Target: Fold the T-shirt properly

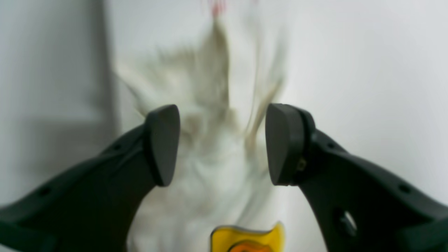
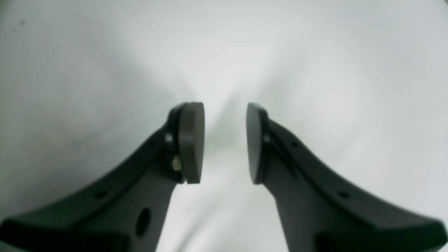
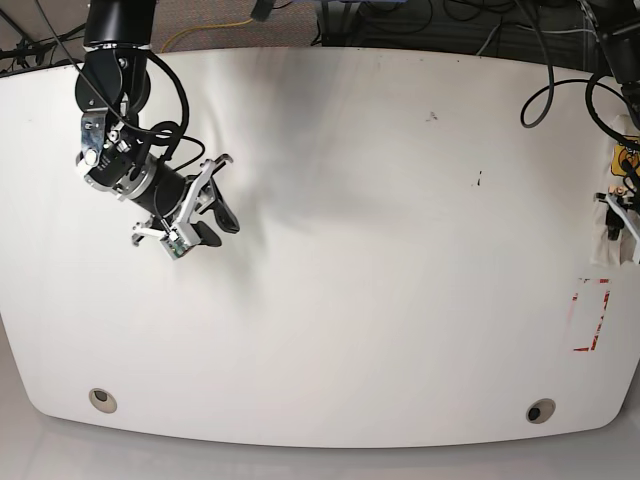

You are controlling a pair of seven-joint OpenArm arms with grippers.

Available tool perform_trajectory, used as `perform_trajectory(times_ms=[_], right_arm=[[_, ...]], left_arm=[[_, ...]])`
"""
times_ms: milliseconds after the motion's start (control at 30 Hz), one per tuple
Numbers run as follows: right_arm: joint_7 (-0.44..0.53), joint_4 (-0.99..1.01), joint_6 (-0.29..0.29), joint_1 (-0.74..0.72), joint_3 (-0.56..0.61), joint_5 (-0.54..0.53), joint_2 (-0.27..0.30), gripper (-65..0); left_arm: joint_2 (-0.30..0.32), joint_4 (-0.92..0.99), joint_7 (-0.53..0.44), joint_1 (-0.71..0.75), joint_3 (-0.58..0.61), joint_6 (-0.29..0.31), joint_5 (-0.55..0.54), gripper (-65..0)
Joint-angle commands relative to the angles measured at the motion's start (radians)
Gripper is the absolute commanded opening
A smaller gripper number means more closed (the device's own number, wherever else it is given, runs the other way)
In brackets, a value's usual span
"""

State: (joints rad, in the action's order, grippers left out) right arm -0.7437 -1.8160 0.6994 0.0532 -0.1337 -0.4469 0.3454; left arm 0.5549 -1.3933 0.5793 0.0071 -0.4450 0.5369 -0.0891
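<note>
White table [image 3: 380,250] with rounded corners carries a red-and-white marked rectangle [image 3: 591,315] near its right edge, small dark specks at upper right, and one round fitting [image 3: 101,399] in each front corner [image 3: 540,411].

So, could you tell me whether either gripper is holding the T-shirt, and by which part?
Neither holds it. The left gripper stands open above the T-shirt; the right gripper is open over bare table.
</note>
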Motion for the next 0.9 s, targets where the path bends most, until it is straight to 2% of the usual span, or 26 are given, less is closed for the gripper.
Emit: perform_trajectory(times_ms=[0, 100, 200, 267, 333, 467, 600, 733, 867], right_arm=[[0.085, -0.014, -0.001, -0.023, -0.025, 0.055, 0.014, -45.5], [0.187, -0.011, -0.001, -0.019, -0.071, 0.171, -0.013, -45.5], [0.290, 0.034, -0.001, -0.019, -0.106, 0.285, -0.047, -45.5], [0.388, 0.078, -0.001, -0.020, -0.142, 0.349, -0.065, -45.5], [0.474, 0.123, -0.001, -0.019, -0.177, 0.383, -0.076, -45.5], [0.605, 0.227, -0.001, -0.009, -0.229, 0.395, -0.081, -45.5], [0.643, 0.239, -0.001, 0.061, -0.269, 0.389, -0.084, -45.5], [0.646, 0.198, -0.001, 0.170, -0.300, 0.388, -0.095, -45.5], [0.646, 0.160, -0.001, 0.277, -0.350, 0.340, -0.141, -45.5]], left_arm=[[-0.052, -0.116, -0.015, 0.011, -0.001, -0.004, -0.002, -28.9], [-0.140, -0.183, -0.045, 0.014, -0.001, -0.011, -0.002, -29.0], [-0.224, -0.211, -0.124, 0.026, -0.001, -0.068, 0.016, -29.0], [-0.293, -0.222, -0.215, 0.054, 0.016, -0.113, 0.062, -28.7], [-0.344, -0.219, -0.312, 0.080, 0.051, -0.131, 0.108, -28.7], [-0.428, -0.206, -0.491, 0.153, 0.111, -0.157, 0.163, -28.7], [-0.471, -0.217, -0.582, 0.247, 0.170, -0.200, 0.173, -28.7], [-0.500, -0.309, -0.583, 0.368, 0.193, -0.208, 0.170, -29.0], [-0.545, -0.426, -0.582, 0.497, 0.194, -0.208, 0.171, -29.0]])
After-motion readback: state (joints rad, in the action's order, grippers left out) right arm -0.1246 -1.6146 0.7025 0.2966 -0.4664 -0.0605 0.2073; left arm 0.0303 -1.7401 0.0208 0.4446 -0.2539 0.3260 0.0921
